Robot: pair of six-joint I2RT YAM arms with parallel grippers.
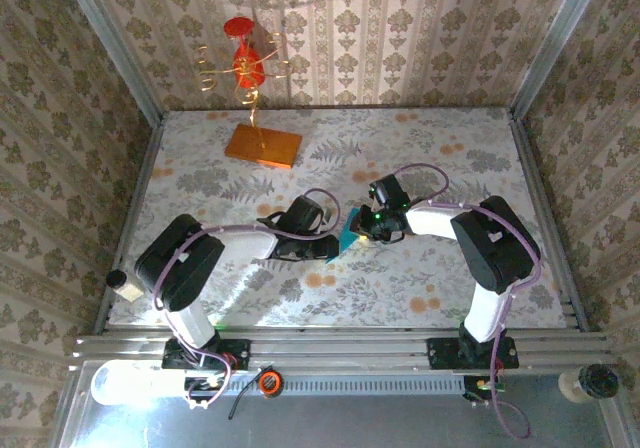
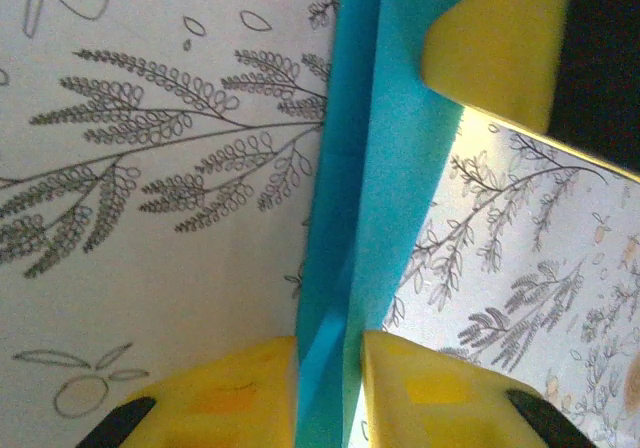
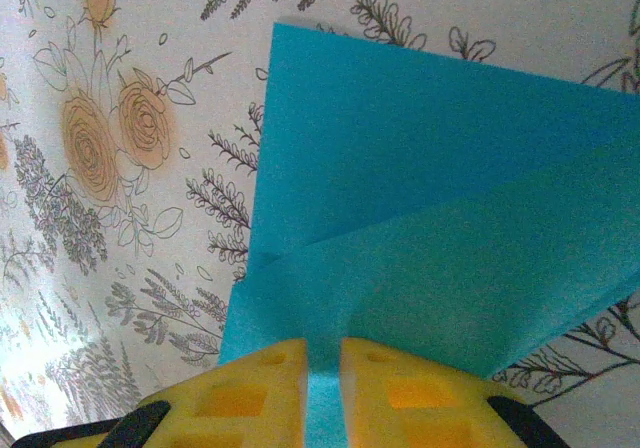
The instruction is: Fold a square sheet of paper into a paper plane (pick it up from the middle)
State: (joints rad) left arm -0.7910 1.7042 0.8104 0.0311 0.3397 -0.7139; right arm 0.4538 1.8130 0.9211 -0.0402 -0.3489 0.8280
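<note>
As jaws pinch creased paper (image 3: pixel 430 188), ornament (image 1: pixel 247 60) from above

The table (image 1: pixel 440 288) I worked over had a pale top printed all across with grey fern sprays and orange blossoms, and patterned walls (image 1: pixel 400 28) closed it in on three sides. Lying flat on it, toward the far left corner and near the back wall, was an orange slab (image 1: pixel 262 145).

The left arm (image 1: pixel 182 260) and right arm (image 1: pixel 490 243) are white tubes between bulky black housings, trailed by lilac cables (image 1: pixel 420 167), with a green light (image 1: pixel 379 211) at the right wrist and blocky yellow fingers (image 2: pixel 225 396).
</note>
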